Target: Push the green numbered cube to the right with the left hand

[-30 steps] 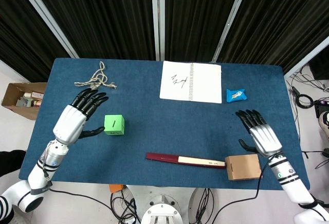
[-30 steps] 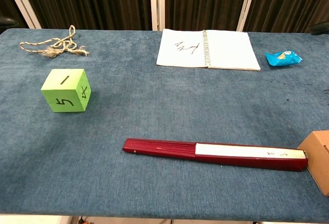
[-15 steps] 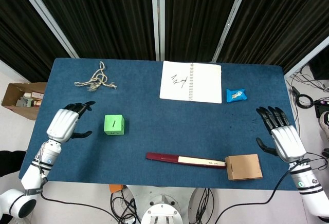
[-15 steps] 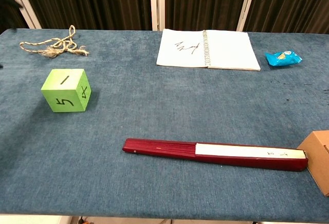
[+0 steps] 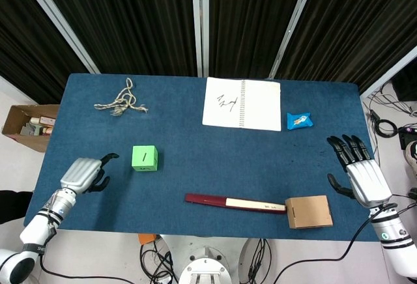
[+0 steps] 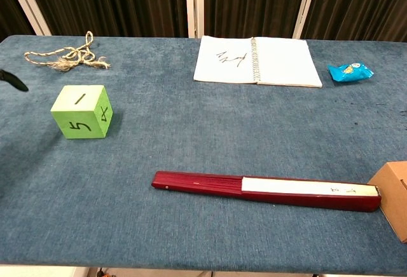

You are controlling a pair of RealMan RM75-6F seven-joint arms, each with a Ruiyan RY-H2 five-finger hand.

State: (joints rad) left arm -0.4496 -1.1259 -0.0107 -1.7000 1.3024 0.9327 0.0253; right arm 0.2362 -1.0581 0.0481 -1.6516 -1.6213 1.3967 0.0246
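The green numbered cube stands on the blue table at the left, with a 1 on top; the chest view shows the cube with a 5 on its front face. My left hand hovers to the cube's left near the table edge. It holds nothing and stays apart from the cube, dark fingertips pointing toward it. Only one fingertip of it shows in the chest view. My right hand is at the table's right edge, fingers spread and empty.
A folded red fan lies near the front edge, with a small cardboard box at its right end. An open notebook, a blue packet and a tangle of rope lie at the back.
My left hand has drawn back from the cube, down and to the left. My right hand has moved out to the right edge. The cube has not moved.
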